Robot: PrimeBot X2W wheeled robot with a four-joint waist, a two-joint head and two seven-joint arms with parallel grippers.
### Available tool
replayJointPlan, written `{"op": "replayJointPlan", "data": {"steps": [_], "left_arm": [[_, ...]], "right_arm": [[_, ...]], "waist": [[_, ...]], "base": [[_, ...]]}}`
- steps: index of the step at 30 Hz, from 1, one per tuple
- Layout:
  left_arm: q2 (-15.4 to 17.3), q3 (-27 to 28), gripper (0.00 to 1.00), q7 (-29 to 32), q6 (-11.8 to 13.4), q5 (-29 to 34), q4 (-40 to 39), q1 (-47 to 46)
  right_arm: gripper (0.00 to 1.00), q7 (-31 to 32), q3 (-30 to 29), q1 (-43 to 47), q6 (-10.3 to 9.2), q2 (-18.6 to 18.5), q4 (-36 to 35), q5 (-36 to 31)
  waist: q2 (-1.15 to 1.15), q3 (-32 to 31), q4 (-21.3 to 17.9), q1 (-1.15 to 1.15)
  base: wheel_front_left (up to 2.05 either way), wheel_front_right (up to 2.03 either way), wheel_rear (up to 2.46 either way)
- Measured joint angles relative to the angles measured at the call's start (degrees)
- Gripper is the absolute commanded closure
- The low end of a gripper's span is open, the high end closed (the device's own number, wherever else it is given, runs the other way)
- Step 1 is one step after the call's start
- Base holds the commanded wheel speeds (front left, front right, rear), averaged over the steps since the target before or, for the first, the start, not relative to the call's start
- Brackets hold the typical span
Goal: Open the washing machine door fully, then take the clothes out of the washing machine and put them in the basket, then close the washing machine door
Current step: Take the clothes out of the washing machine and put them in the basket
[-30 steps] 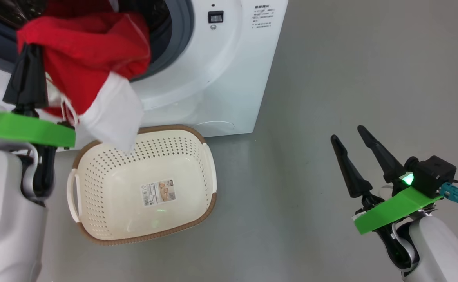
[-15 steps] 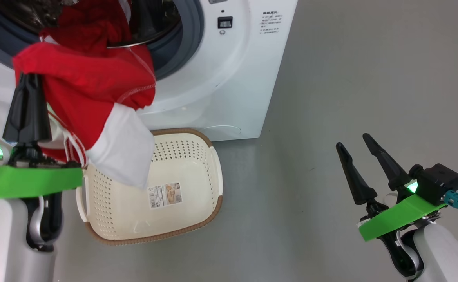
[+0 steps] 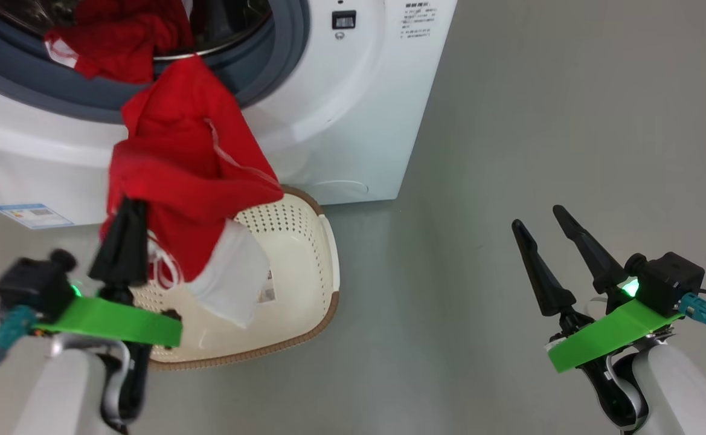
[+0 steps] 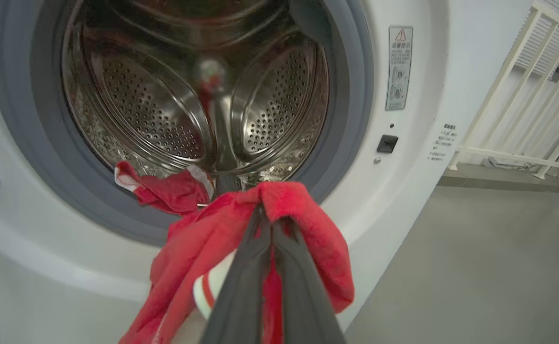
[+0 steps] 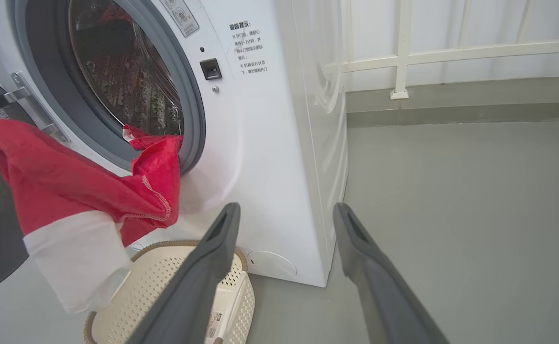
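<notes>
- Grey floor (image 3: pixel 540 121) runs smooth around the machine, and in the right wrist view a white railing (image 5: pixel 403 52) stands along the far wall.
- The washing machine (image 3: pixel 353 121) is a big white box with its round mouth uncovered. A grey rubber seal (image 4: pixel 351 95) rings the perforated steel drum (image 4: pixel 188 95).
- The washing machine door (image 5: pixel 2 267) is swung open to one side. Its glossy black rim shows at the left edge of the right wrist view, partly behind the hanging fabric.
- The clothes (image 3: pixel 189 163) are one bright red garment and more red fabric inside the drum. One end of the garment lies on the seal at the bottom of the drum mouth, and the rest is drawn out in front of the machine. Its white panel hangs over the inside of the basket; whether it touches the basket cannot be told.
- The basket (image 3: pixel 304 254) is cream and perforated with a brown rim. It sits on the floor just beside the foot of the machine, below the mouth.
- The left gripper (image 3: pixel 128 208) is raised over the near left part of the basket, its two dark fingers pressed together on a fold of the red fabric.
- The right gripper (image 3: pixel 537 216) hangs over bare floor well to the right, with its fingers apart and nothing between them.
- A small blue label sticker (image 3: pixel 32 214) sits low on the machine's front, and a paper label (image 3: pixel 265 294) in the basket is half hidden by the white panel.
</notes>
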Motion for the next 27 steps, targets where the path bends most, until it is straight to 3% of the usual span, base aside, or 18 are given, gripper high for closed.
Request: {"op": "replayJointPlan", "data": {"steps": [10,19,27], "left_arm": [[-2.57,-3.45,1.0,-1.1,-2.49,0.41,22.37,-5.92],[-3.48,-3.13,1.0,-1.11,-2.58,2.99,33.32,-12.57],[-3.08,-6.69,1.0,-1.11,-2.99,3.08,41.97,-18.69]], "right_arm": [[0.0,0.0,-0.04,-2.61,0.0,1.58,-0.36,-0.09],[0.0,0.0,0.04,-4.43,0.0,2.82,-0.85,-0.44],[0.0,0.0,0.33,-7.0,0.0,4.58,-1.38,-0.69]], "waist": [[0.0,4.12,-1.4,0.0],[0.0,7.5,-2.97,0.0],[0.0,11.74,-4.73,0.0]], "base": [[0.0,0.0,0.0],[0.0,0.0,0.0],[0.0,0.0,0.0]]}}
